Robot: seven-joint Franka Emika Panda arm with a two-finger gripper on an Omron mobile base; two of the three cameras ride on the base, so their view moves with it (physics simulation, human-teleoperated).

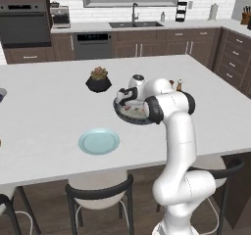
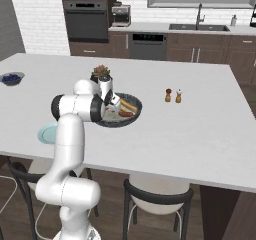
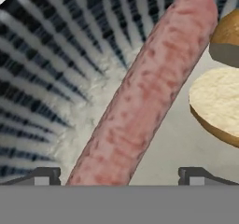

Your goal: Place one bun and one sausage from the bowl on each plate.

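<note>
No readable labels. Your claw is spread wide down in the dark speckled bowl on the counter, straddling a pink sausage; hand view adds a split tan bun; teal plate near.

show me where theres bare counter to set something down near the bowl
Bare white counter spreads right of the bowl, up to the salt and pepper shakers. More lies between the bowl and the teal plate. It is crowded inside the bowl, where the open gripper straddles a sausage beside a bun, and toward the plant pot.
</note>
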